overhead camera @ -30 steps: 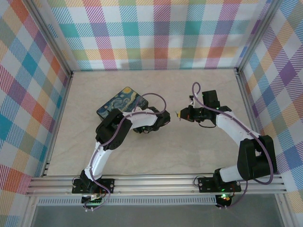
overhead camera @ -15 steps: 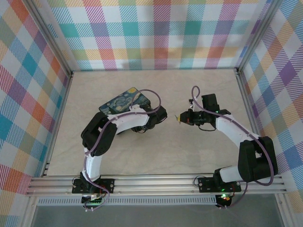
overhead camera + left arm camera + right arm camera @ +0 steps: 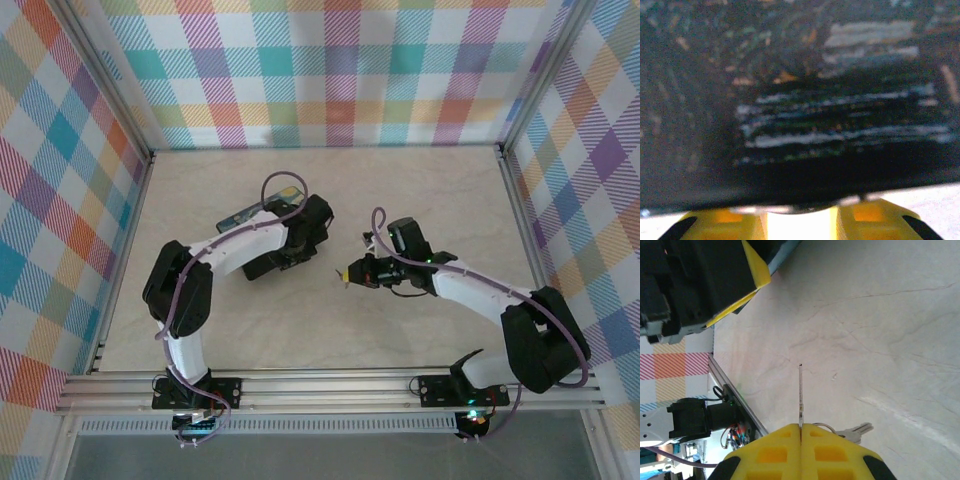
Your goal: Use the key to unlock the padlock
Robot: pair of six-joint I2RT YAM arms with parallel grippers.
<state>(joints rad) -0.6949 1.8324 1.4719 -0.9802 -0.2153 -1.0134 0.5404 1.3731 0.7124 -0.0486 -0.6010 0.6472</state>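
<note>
The box's dark starry painted lid (image 3: 790,100) sits close in front of the left wrist camera. My left gripper (image 3: 799,220) has its yellow fingers (image 3: 722,222) set a little apart, pinching a small dark rounded body, the padlock (image 3: 805,209), at the box's near edge. From above, the left gripper (image 3: 290,258) sits over the box (image 3: 240,215) and hides most of it. My right gripper (image 3: 800,427) is shut on the key (image 3: 800,390), whose thin blade sticks straight out, edge-on. Seen from above, the right gripper (image 3: 347,274) hovers just right of the left one.
A second key (image 3: 852,431) hangs on a ring beside the right fingers. The left gripper's black body (image 3: 695,285) is at the upper left of the right wrist view. The pale marbled table (image 3: 420,190) is walled by plaid panels, with an aluminium rail (image 3: 330,385) in front.
The right gripper carried the key leftward and nearer, closing on the left gripper. The left arm swung its elbow out to the left and now covers most of the box.
</note>
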